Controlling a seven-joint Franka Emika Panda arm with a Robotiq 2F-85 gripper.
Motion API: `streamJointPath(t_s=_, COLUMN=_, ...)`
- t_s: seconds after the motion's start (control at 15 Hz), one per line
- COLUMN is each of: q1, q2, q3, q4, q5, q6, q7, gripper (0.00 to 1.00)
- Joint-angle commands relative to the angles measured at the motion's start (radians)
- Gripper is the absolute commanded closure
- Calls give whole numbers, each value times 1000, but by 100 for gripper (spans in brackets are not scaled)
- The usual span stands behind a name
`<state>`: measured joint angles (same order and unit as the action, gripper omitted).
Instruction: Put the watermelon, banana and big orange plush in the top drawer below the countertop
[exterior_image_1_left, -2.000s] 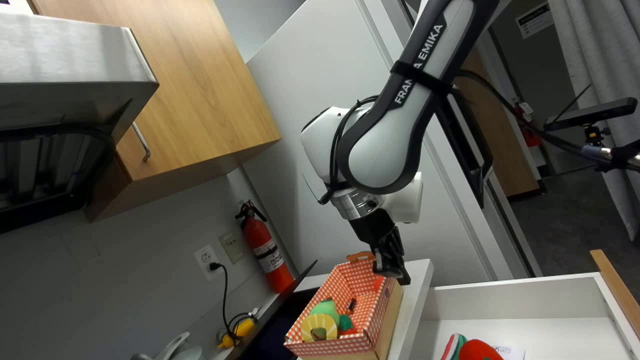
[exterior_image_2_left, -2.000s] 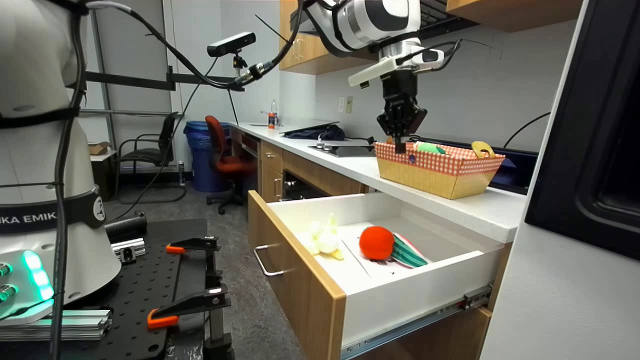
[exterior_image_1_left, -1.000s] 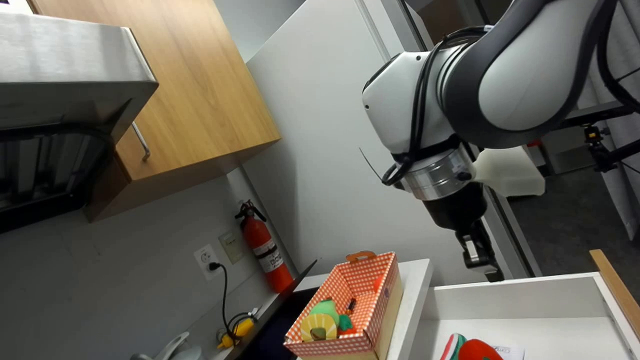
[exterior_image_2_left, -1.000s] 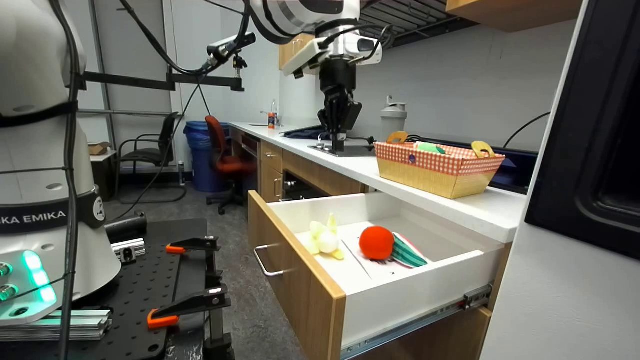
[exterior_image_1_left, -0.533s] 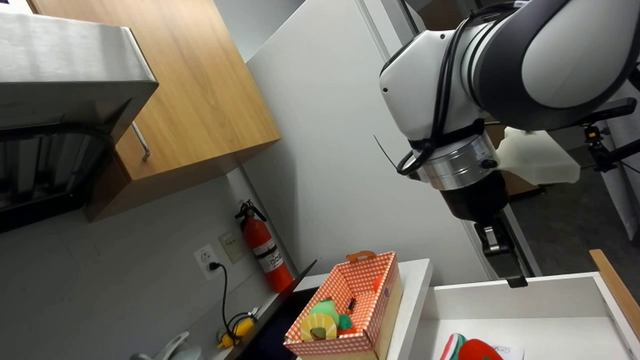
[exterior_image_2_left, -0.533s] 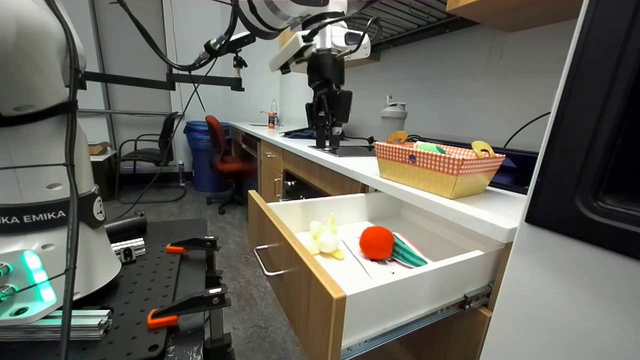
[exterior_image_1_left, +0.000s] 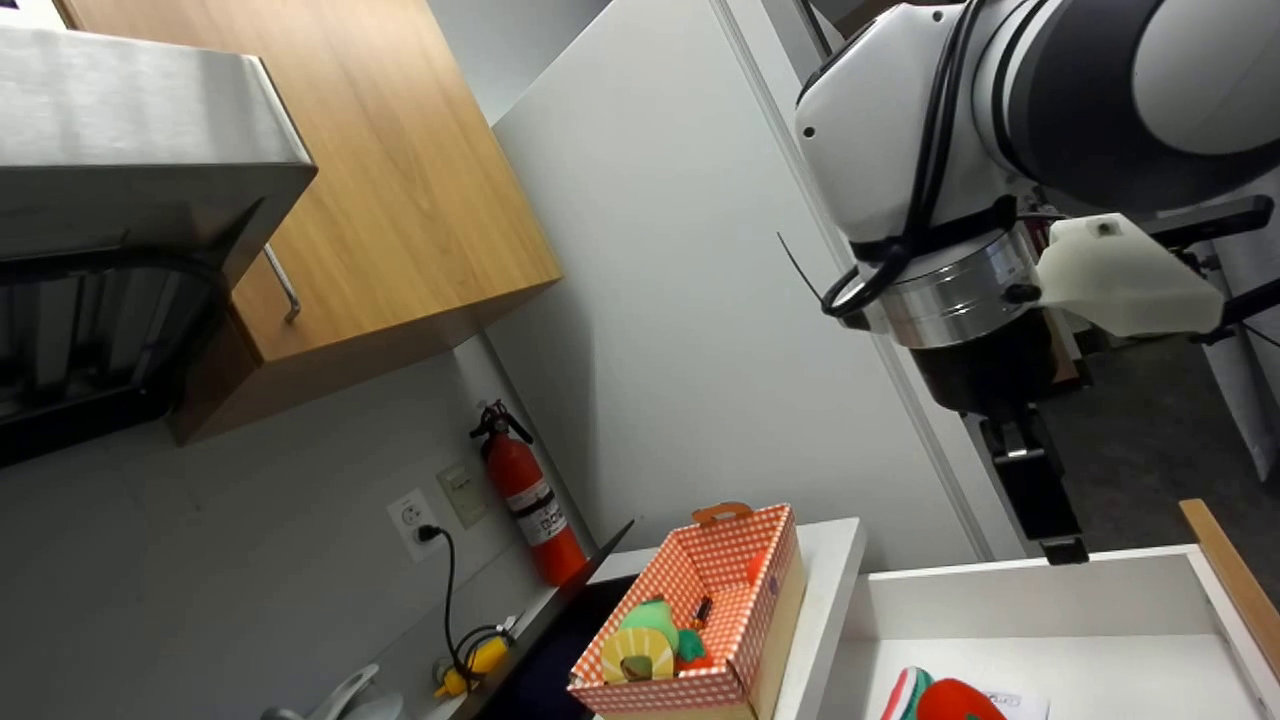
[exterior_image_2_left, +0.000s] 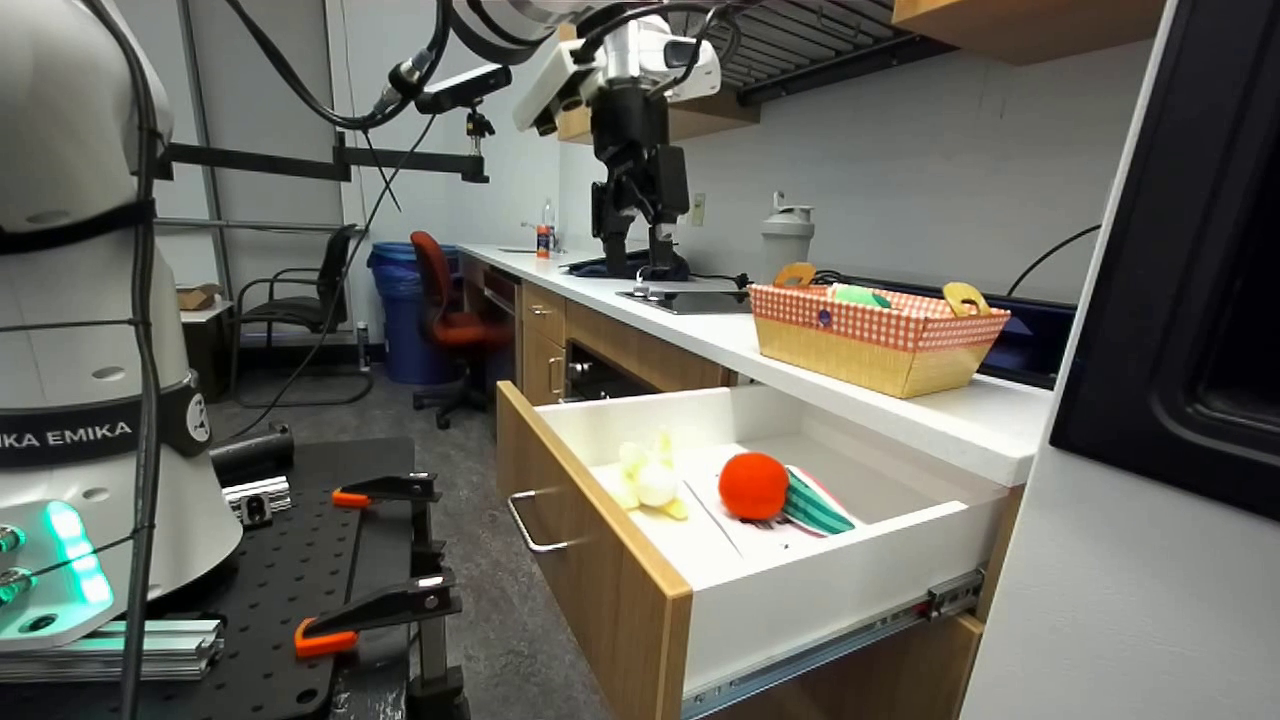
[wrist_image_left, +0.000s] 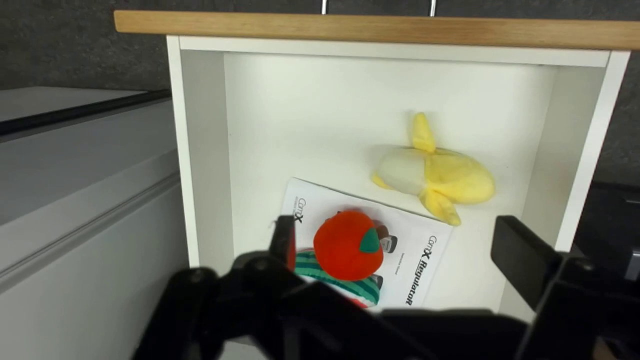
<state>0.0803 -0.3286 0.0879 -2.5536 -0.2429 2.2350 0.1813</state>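
The pincer (exterior_image_2_left: 638, 254) is spread wide, high above the top drawer (exterior_image_2_left: 840, 600). Inside, the banana (wrist_image_left: 460, 177) lies near the big orange plush (wrist_image_left: 345, 245), which seems to touch the partly hidden watermelon (wrist_image_left: 367, 290).

The banana (wrist_image_left: 435, 172), orange (wrist_image_left: 345, 245) and watermelon (wrist_image_left: 352, 288) are soft-looking, matt plush cloth, and the booklet (wrist_image_left: 410, 240) is smooth printed paper. The drawer (wrist_image_left: 310, 115) is smooth inside, with a wood-grain front (exterior_image_2_left: 600, 560), a shiny metal handle (exterior_image_2_left: 520, 523) and a metal rail (exterior_image_2_left: 820, 650), while the gripper (exterior_image_2_left: 637, 258) looks mostly matt, the arm (exterior_image_1_left: 875, 125) like smooth plastic, its collar (exterior_image_1_left: 955, 300) like polished metal. The counter (exterior_image_2_left: 985, 415) is smooth, the basket (exterior_image_2_left: 830, 355) has matt sides and a lining (exterior_image_2_left: 880, 325) of checked cloth, the hood (exterior_image_1_left: 140, 100) is brushed metal, the cupboard (exterior_image_1_left: 380, 180) wood grain with a low sheen, and the extinguisher (exterior_image_1_left: 516, 466) glossy.
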Motion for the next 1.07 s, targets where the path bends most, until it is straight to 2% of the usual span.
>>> streamJointPath(t_s=0.0, q1=-15, q2=-88, q3=20, q4=-65, q5=6, q6=22, q7=33, gripper=0)
streamJointPath(t_s=0.13, q1=-17, q2=-104, q3=26, q4=-76, q5=2, q6=25, q7=45, gripper=0)
streamJointPath(t_s=0.2, q1=-16, q2=-43, q3=21, q4=-28, q5=8, q6=2, q7=15, gripper=0)
streamJointPath(t_s=1.0, q1=-17, q2=-64, q3=25, q4=-44, q5=8, q6=3, q7=20, gripper=0)
